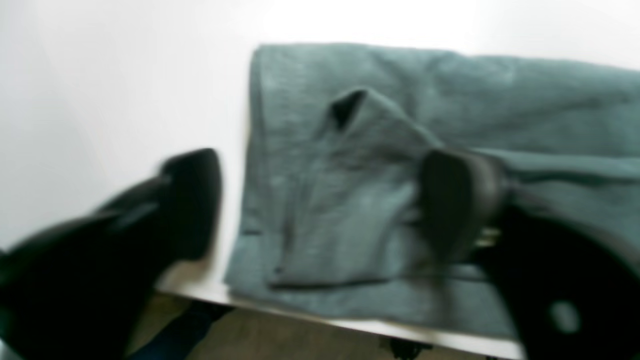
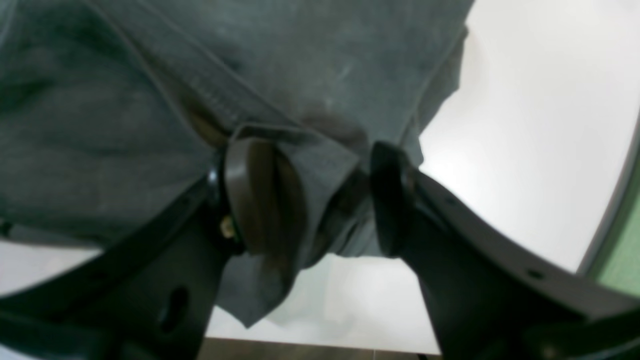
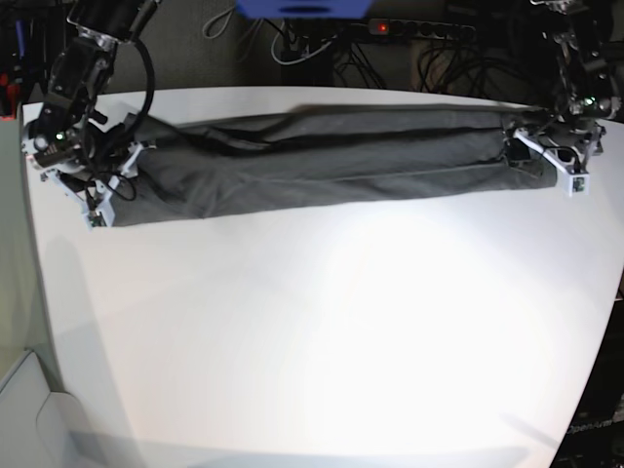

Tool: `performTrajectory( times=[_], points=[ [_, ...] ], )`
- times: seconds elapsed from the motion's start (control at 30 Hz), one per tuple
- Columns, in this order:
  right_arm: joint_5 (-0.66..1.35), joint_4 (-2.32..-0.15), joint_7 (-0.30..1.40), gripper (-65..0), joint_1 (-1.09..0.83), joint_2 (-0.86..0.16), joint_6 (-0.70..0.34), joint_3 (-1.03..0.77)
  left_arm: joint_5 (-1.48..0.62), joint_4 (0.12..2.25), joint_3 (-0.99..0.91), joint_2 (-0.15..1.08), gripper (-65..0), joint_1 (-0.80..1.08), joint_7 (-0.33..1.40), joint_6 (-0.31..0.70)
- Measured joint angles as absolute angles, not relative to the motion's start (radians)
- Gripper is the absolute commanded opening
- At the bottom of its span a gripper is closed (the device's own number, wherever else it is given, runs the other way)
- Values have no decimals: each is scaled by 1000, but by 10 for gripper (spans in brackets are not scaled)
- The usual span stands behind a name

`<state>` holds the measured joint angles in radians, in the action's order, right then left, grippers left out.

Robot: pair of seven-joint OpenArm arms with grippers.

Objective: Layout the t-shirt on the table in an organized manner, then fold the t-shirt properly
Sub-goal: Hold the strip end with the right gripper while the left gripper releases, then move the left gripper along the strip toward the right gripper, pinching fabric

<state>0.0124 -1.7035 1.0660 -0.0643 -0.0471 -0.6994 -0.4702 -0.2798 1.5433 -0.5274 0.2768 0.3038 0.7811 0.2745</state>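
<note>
Base cam high, facing down over whole table [image 3: 312,322]; wrist cams close-up, opp. ends.

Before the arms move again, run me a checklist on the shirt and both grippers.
1. T-shirt lying on the table: ok.
2. Left gripper jaws apart over the shirt's end: ok.
3. Right gripper clear of fabric: not ok, a ridge of cloth rises between its jaws.
4. Shirt laid smooth: not ok, creased and bunched at the right gripper.
5. Right gripper's grip firm: cannot tell.
</note>
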Motion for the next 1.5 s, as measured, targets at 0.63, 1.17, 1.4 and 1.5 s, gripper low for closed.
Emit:
performTrajectory(
  times=[0.63,1.17,1.4,1.5],
  points=[
    [16,-1701,1069,-325,-50,-47,-699,-473,-242,1702,-531,254,-629,324,897,255],
    [15,-1700,1071,-325,-51,-47,-699,-469,81,1983,-285,-43,-649,251,1140,257],
    [15,-1700,1073,-325,-51,-46,-699,-469,287,1983,-37,-152,-649,249,1125,258],
    [15,-1700,1073,-325,-51,-46,-699,-468,304,1981,28,-152,-649,249,1126,257]
  ],
)
